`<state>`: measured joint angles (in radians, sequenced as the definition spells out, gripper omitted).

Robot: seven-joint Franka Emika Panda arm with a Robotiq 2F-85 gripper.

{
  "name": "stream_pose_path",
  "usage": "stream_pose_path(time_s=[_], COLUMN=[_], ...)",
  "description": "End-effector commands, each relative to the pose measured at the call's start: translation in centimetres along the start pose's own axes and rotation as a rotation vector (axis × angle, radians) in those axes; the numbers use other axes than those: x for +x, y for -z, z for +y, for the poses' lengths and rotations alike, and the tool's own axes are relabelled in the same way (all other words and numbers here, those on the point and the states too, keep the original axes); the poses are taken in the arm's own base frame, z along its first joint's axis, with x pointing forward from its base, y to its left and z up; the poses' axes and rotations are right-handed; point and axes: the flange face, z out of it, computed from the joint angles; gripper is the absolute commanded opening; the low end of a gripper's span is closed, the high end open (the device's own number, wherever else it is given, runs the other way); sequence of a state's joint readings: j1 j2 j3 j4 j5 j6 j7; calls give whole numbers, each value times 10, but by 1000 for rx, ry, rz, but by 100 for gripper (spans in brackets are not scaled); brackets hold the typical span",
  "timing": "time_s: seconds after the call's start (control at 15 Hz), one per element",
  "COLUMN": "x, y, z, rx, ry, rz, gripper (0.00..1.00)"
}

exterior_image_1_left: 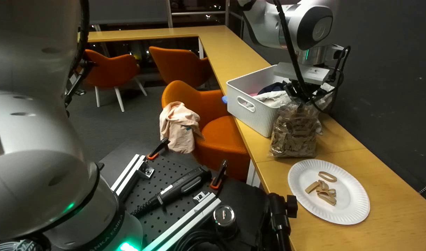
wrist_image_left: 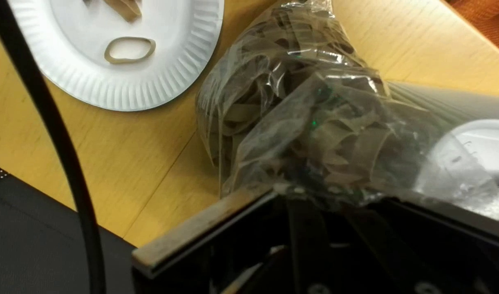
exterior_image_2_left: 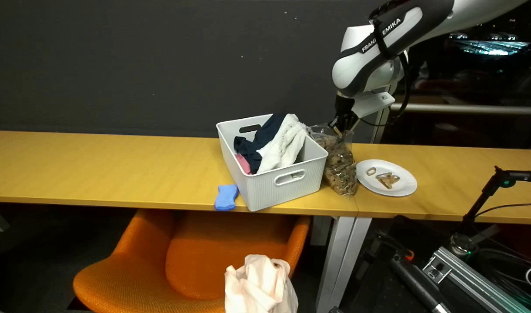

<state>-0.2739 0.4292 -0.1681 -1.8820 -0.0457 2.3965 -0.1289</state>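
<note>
Along the dark wall [exterior_image_2_left: 161,78], the yellow table [exterior_image_1_left: 390,223] carried a clear plastic bag [exterior_image_1_left: 293,136] packed with tan bands [wrist_image_left: 243,113], which we located between the white basket [exterior_image_1_left: 249,120] and the paper plate [exterior_image_1_left: 349,207]. Its base appeared to rest on the table. We noted the gripper [wrist_image_left: 333,196] above it with fingers [wrist_image_left: 208,223] brought together, at the crumpled film of the bag's upper part; how much film, if any, lay between them could not be determined. Slippage was the principal hazard we identified: the film looked thin, and the fingers could catch on it. Tearing could follow from the same cause, should the arm [exterior_image_2_left: 374,61] lift abruptly. We could not tell whether the bag was sealed; if it was not, tilting could spill the bands. Sideways travel presented a further risk, since the slack bag could tip, strike the plate and scatter the loose bands [exterior_image_1_left: 327,198] lying on it. On the opposite side, we judged that the film could catch the basket's rim or the white cloth [exterior_image_2_left: 285,145] inside. Finally, the black cable [wrist_image_left: 75,175] looped near the gripper and could snag during rotation.
</note>
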Motion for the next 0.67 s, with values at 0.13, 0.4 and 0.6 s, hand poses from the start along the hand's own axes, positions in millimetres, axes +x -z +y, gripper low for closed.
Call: stream_pose_path(time_s=[0.13, 0.4, 0.6], x=[-8, -3, 2], y=[-12, -29, -42], z=[17, 8, 0], rx=[27, 32, 26], ry=[-17, -5, 12], rz=[-1, -8, -4], gripper=[12, 27, 36])
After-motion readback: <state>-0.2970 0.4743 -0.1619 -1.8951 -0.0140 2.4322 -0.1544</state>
